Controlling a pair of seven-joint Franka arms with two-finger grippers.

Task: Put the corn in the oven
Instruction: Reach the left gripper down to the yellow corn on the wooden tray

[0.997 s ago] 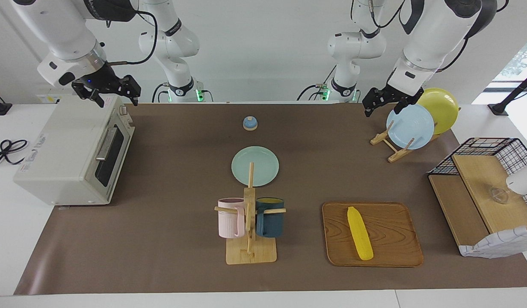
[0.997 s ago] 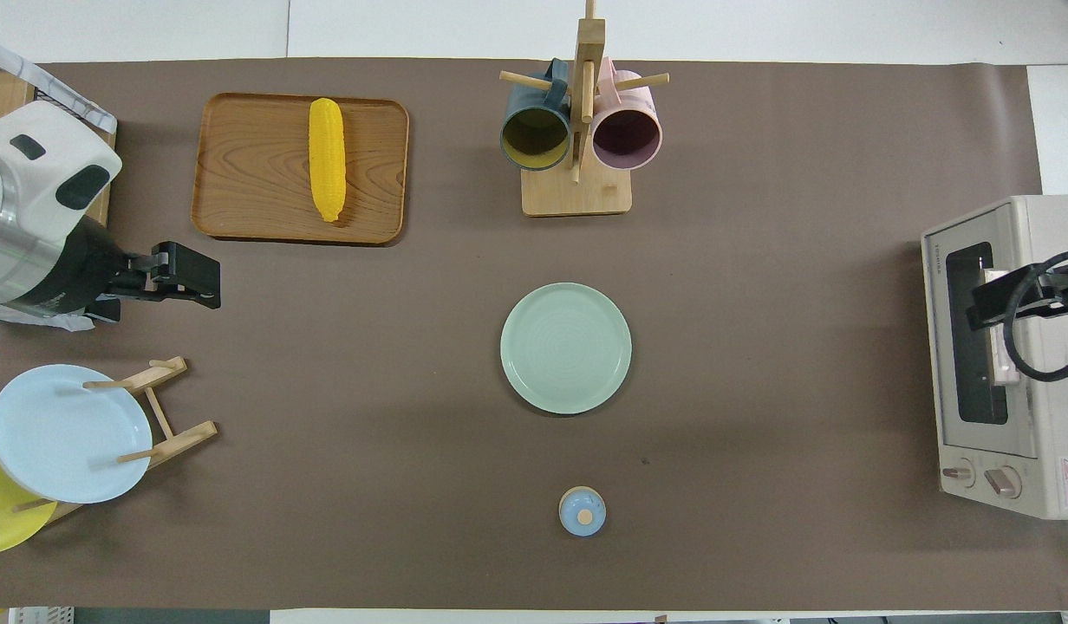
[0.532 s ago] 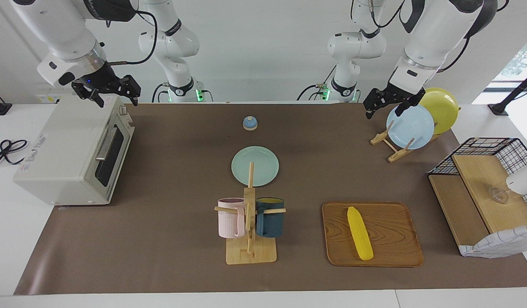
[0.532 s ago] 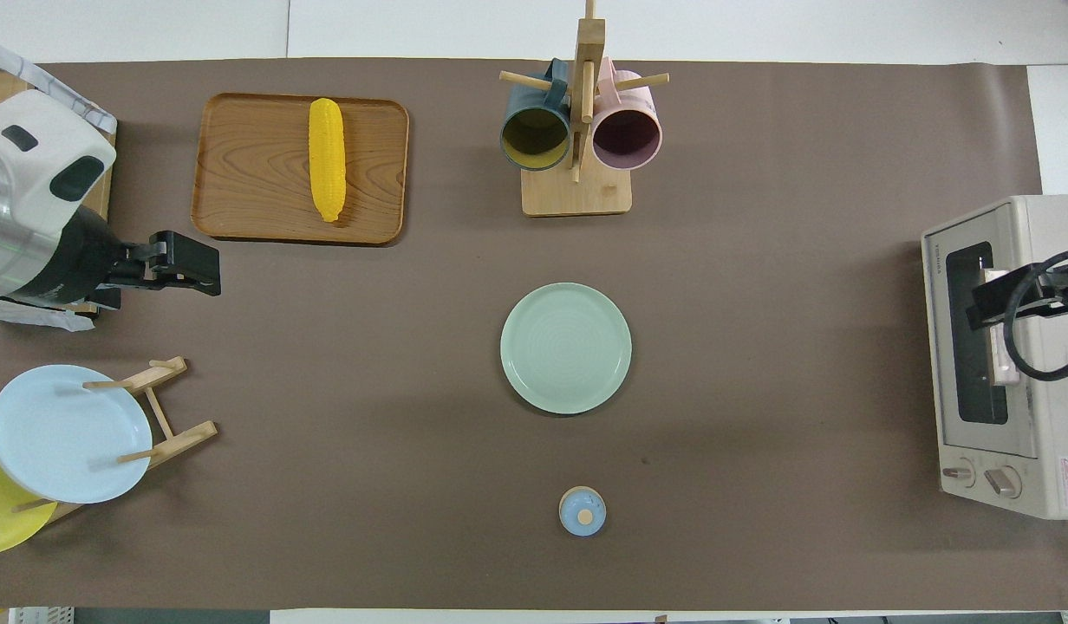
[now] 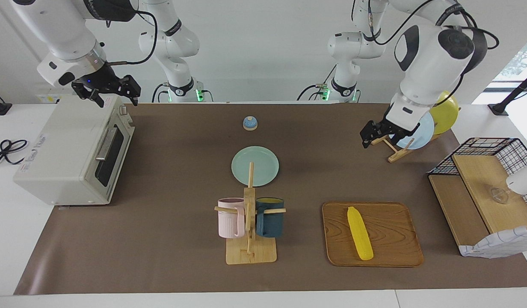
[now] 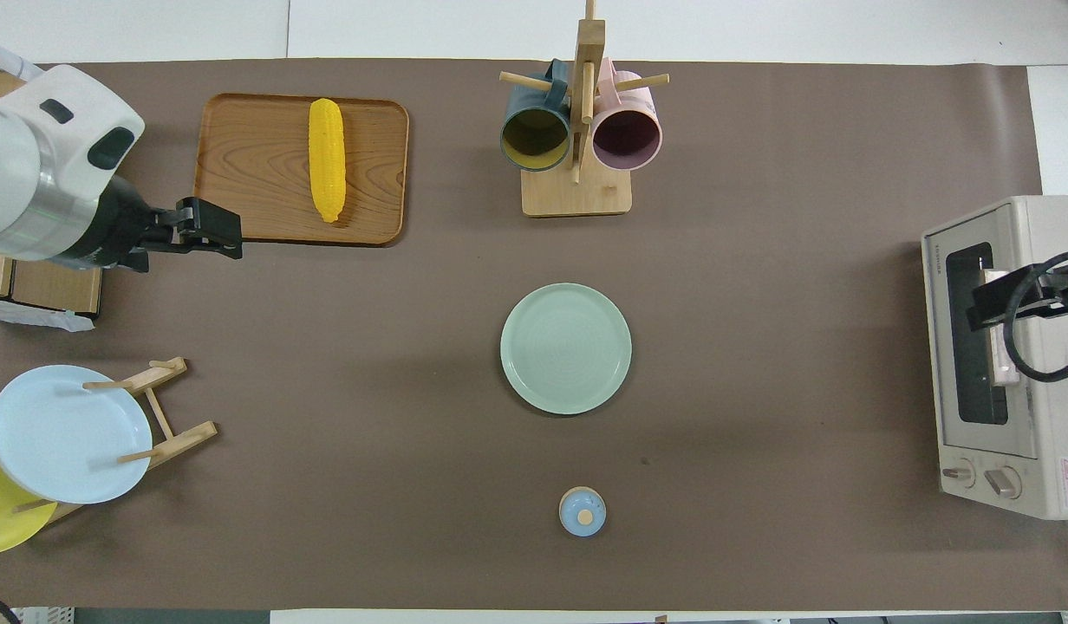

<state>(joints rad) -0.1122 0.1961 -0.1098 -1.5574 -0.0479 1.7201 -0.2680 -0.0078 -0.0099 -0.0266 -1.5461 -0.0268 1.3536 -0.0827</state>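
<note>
The yellow corn [image 5: 360,233] [image 6: 327,159] lies crosswise on a wooden tray [image 5: 396,252] [image 6: 248,173] toward the left arm's end of the table. The off-white oven [image 5: 66,149] [image 6: 1045,364] stands at the right arm's end with its dark glass door shut. My left gripper [image 5: 368,137] [image 6: 211,237] hangs open and empty over the mat, between the plate rack and the tray's nearer corner, short of the corn. Above the oven's top edge near the door, my right gripper [image 5: 111,95] [image 6: 989,303] waits open and empty.
A mug tree [image 5: 250,222] [image 6: 577,130] holds a pink and a dark blue mug beside the tray. A green plate [image 5: 255,166] [image 6: 566,347] lies mid-table, a small blue knob [image 5: 250,123] nearer the robots. A plate rack [image 5: 413,132] and a wire shelf [image 5: 486,188] stand at the left arm's end.
The left arm has swung down and away from the plate rack toward the tray with the corn. The right arm, the corn and the oven have not moved.
</note>
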